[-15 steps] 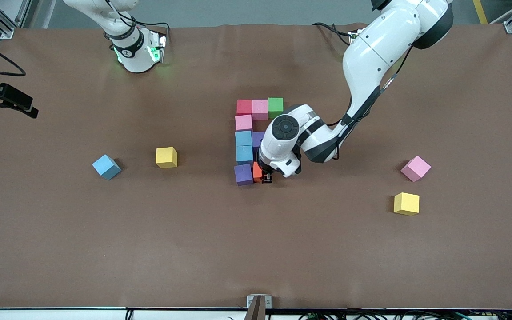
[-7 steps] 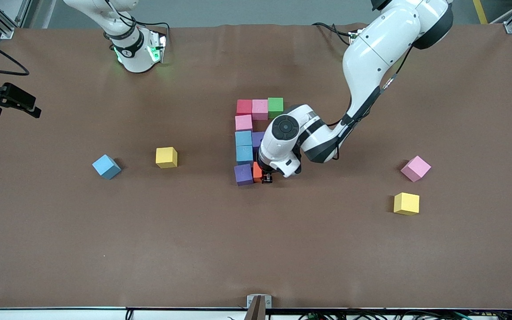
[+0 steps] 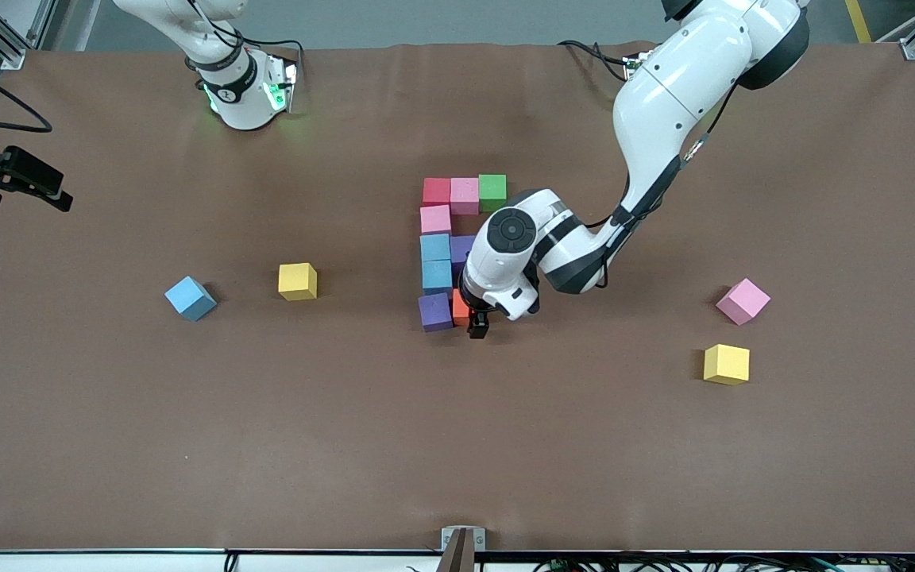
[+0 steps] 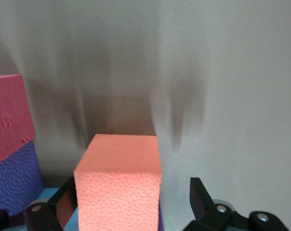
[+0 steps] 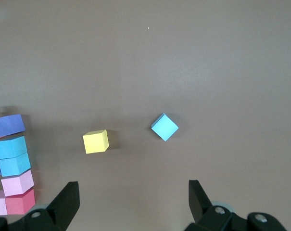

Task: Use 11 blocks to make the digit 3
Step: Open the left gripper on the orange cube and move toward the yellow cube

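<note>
The small matte orange foam cube (image 4: pixel 119 185) sits on the table touching the purple foam cube (image 3: pixel 434 311) in the unfinished digit, between the left gripper's (image 3: pixel 477 327) released fingers, which could nudge it on lifting; the right gripper (image 5: pixel 131 204) waits, spread empty.

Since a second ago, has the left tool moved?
Yes. The left tool has let go of the small orange foam cube, shifting slightly toward the front camera.

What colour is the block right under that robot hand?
Orange block, between the open left gripper fingers; clearest in the left wrist view.
</note>
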Tool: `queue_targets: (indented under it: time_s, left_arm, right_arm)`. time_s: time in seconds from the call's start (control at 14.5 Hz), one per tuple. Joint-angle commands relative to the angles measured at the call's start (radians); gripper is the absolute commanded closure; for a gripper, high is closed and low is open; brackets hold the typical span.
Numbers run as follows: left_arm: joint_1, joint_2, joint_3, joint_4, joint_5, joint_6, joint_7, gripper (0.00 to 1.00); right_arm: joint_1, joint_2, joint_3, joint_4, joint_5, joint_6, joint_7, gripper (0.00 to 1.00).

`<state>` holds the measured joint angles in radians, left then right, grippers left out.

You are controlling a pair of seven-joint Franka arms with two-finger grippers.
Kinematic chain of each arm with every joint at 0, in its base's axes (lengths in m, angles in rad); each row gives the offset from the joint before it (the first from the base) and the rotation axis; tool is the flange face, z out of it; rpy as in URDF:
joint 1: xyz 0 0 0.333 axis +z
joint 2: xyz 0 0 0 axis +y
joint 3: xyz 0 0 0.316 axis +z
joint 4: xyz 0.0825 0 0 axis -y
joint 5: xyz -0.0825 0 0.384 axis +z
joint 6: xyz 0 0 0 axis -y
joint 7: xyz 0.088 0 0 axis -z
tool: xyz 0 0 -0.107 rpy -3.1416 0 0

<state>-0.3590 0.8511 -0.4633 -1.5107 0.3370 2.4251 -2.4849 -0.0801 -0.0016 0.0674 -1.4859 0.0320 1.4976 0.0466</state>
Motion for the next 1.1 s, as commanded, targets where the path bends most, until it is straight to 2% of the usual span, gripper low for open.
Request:
queue_targets:
  time_s: [0.0,0.34,0.55,0.69,1.03]
  left_arm:
    - [-0.009,-0.027,-0.001,0.015,0.007,-0.055,-0.003,0.00]
    - [0.009,-0.144,-0.031,0.015,0.002,-0.199,0.018,0.00]
    - [0.044,-0.199,-0.032,0.012,-0.003,-0.280,0.134,0.00]
    - [0.125,-0.216,-0.037,0.012,-0.013,-0.331,0.220,0.00]
    - [0.333,-0.261,-0.094,0.004,-0.029,-0.437,0.577,0.00]
  right_arm:
    - [-0.004,-0.026,0.003,-0.025,-0.009,0.013,-0.004,0.00]
    - [-0.004,-0.026,0.003,-0.025,-0.006,0.012,-0.004,0.00]
    - [-0.004,-0.026,0.003,-0.025,-0.004,0.010,-0.004,0.00]
    - [-0.003,-0.026,0.003,-0.025,-0.001,0.012,-0.004,0.00]
    - [-0.004,-0.026,0.003,-0.025,-0.001,0.010,-0.004,0.00]
